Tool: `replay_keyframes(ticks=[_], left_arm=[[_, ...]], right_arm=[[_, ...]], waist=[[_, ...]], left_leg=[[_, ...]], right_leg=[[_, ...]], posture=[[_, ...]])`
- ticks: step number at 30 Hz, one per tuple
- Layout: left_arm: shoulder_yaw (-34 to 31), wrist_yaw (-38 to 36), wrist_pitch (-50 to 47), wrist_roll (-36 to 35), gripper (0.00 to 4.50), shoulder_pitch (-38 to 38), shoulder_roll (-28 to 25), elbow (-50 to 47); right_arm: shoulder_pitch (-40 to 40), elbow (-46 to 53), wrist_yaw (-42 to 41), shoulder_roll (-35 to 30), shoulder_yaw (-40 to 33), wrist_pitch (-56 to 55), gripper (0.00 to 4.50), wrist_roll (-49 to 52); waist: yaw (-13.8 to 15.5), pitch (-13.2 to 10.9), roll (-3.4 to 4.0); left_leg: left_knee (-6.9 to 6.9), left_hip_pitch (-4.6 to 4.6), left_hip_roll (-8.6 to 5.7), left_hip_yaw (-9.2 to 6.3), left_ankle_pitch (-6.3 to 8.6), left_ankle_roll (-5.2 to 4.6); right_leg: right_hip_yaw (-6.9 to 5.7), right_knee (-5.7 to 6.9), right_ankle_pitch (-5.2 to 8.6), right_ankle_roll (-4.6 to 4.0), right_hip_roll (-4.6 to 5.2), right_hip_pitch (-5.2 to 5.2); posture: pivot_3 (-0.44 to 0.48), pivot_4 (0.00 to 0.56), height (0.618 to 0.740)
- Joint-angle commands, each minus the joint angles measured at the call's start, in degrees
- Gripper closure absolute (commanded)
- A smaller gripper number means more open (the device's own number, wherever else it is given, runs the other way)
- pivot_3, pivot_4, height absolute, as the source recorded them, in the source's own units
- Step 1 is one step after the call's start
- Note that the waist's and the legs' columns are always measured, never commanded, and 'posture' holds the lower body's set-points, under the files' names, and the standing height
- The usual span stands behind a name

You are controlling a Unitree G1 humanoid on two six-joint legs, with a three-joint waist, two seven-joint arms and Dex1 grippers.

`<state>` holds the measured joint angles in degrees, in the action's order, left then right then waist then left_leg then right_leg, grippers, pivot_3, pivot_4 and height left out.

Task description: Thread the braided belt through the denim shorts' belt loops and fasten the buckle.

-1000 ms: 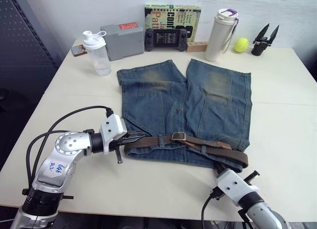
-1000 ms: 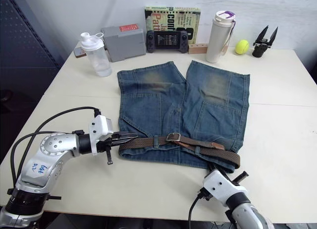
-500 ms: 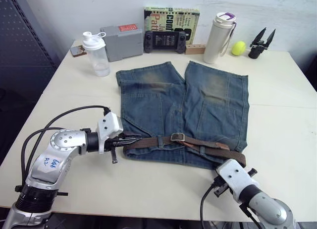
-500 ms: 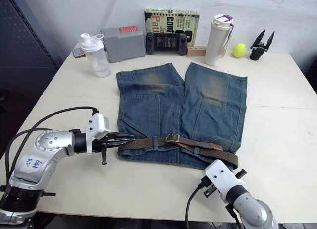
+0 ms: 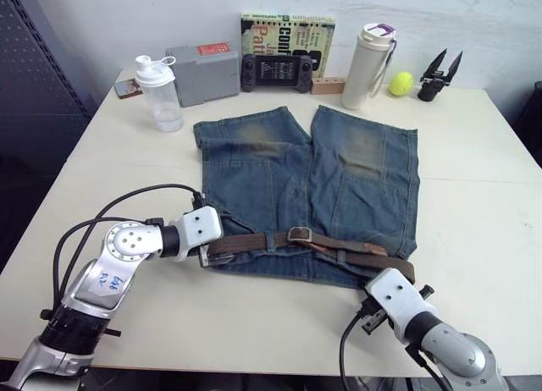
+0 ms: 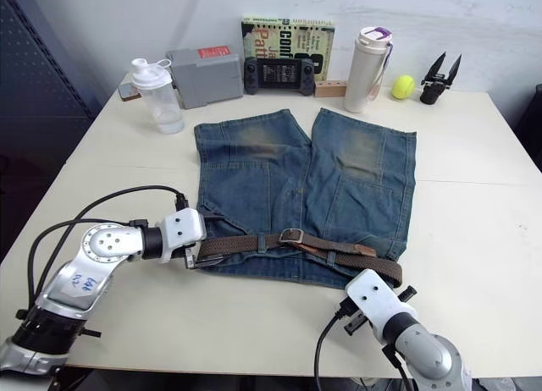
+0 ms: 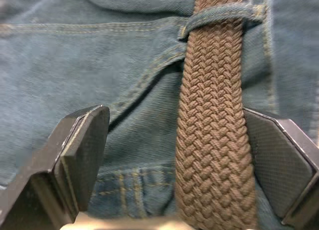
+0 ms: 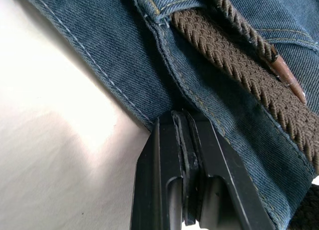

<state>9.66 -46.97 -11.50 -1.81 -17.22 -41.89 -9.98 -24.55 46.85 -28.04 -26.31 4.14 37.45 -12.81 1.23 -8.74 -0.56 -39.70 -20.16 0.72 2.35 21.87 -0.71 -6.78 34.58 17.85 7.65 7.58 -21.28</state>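
Head view: your left end effector [image 5: 206, 249] sits at the belt's [image 5: 318, 245] end on the shorts [image 5: 305, 188], buckle [image 5: 299, 234] further along | Left wrist: fingers [image 7: 82, 145] spread, belt between them, against one, under a belt loop [image 7: 219, 13] ahead | Right wrist: your right end effector [image 8: 185, 125] pressed together at the shorts' edge on the surface [image 8: 55, 140].
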Motion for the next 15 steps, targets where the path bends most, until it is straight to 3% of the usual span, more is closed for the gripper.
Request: replay_keyframes(ticks=[1, 9, 15], left_arm=[[0.77, 3.13, 4.01, 5.0, 0.02, -0.44, 0.22, 0.84], [1.9, 2.43, 9.06, 10.74, 0.02, 1.99, -2.37, -2.8], [1.31, 1.62, 6.88, 9.9, 0.02, 3.64, -2.37, -7.09]], right_arm=[[-2.08, -3.63, -1.26, -0.69, 3.45, 3.43, 4.5, 1.28], [-1.94, -3.73, -1.38, -0.69, 3.28, 4.39, 4.5, 1.91], [-1.4, -3.97, -1.17, -0.59, 3.69, 4.69, 4.5, 2.26]], waist=[[0.05, 0.05, -0.05], [-0.06, 0.11, 0.0], [-0.04, 0.21, 0.03]], left_leg=[[0.0, 0.0, 0.0, 0.0, 0.0, 0.0], [0.01, 0.02, 0.03, 0.0, 0.0, 0.0], [0.01, 0.03, 0.06, -0.01, 0.01, 0.02]], right_leg=[[0.0, 0.01, 0.0, 0.0, 0.0, 0.0], [0.01, 0.01, 0.0, 0.0, 0.0, 0.0], [0.0, 0.02, 0.0, -0.01, -0.01, 0.0]], posture=[[0.0, 0.15, 0.731], [0.0, 0.15, 0.731], [0.0, 0.15, 0.731]])
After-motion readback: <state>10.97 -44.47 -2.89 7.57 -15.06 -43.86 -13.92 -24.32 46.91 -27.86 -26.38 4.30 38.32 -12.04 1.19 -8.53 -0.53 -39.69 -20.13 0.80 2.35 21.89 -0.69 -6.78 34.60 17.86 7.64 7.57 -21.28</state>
